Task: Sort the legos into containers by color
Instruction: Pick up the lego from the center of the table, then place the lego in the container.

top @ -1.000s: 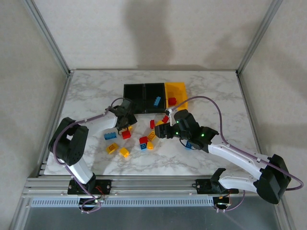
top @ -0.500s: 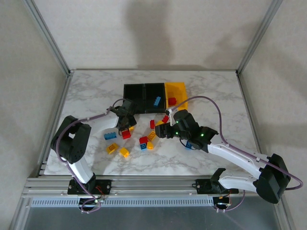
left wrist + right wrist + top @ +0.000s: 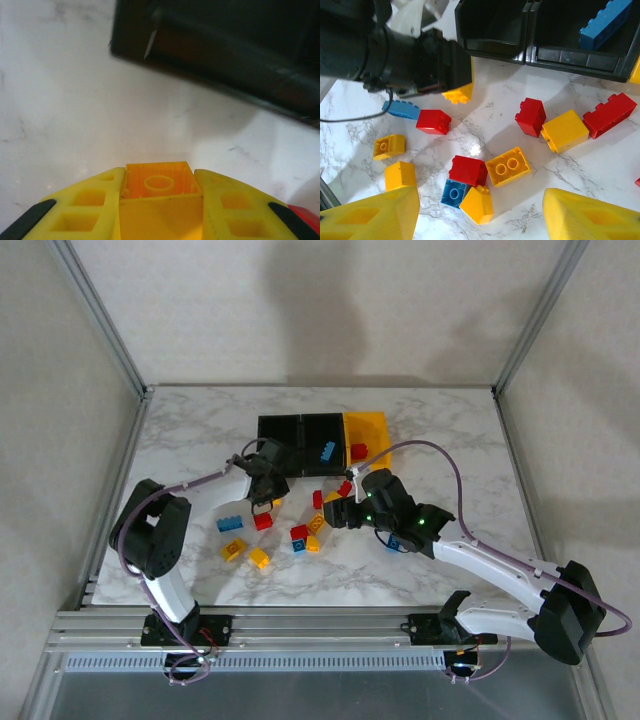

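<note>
Legos lie mostly loose on the table just before the containers, but my left gripper is clamped on a yellow brick beside the left black bin. A blue brick sits in the middle bin and a red brick in the orange bin, so I'd carry mine well over this rim before releasing. The right gripper hangs spread wide above the pile.

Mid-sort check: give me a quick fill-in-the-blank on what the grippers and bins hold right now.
The left gripper is shut on a ___ brick.
The middle black bin holds one ___ brick.
The yellow-orange bin holds one ___ brick.
The right gripper is ___.
Missing words: yellow, blue, red, open.
</note>
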Controlling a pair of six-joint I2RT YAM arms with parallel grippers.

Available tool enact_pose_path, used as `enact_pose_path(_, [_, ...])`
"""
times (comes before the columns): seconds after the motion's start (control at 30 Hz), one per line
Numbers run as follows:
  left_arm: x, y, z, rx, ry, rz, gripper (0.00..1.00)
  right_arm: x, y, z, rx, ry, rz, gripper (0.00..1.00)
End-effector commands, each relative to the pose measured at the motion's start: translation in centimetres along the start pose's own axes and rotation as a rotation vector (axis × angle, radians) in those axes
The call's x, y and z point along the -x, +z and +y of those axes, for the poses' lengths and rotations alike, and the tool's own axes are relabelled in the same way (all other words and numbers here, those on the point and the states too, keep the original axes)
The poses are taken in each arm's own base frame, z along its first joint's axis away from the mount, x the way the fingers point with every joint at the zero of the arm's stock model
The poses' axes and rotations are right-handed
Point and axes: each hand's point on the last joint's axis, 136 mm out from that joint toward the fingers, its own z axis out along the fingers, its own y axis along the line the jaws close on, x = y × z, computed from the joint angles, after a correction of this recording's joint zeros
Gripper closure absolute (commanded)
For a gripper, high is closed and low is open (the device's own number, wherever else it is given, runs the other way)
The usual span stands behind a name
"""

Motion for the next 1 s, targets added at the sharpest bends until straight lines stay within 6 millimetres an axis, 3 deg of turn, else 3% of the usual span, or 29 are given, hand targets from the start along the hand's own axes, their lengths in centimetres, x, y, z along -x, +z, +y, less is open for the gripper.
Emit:
enact_pose_path(0.0, [3.2, -3.2, -1.3, -0.021, 0.027, -0.08, 0.85, 0.2, -0.2, 0.1, -0.008, -0.003, -0.006, 0.34])
enact_pose_path(0.23, [8.3, -4.3, -3.4, -0.025, 0.027, -0.149, 0.86, 0.9, -0.1, 0.5, 0.001, 0.008, -0.018, 0.34])
enact_pose_path(0.43, [11.1, -2.0, -4.2, 0.031, 0.043, -0.143, 0.86, 0.6, -0.6, 0.1, -0.01, 0.024, -0.021, 0.34])
enact_pose_path(0.7, [11.4, 1.7, -5.0, 0.066, 0.052, -0.106, 0.81, 0.3, -1.1, -0.3, -0.023, 0.029, -0.026, 0.34])
enact_pose_path(0.97, [11.2, 2.0, -5.0, 0.068, 0.062, -0.101, 0.52, 0.1, -1.1, -0.5, -0.03, 0.03, -0.026, 0.34])
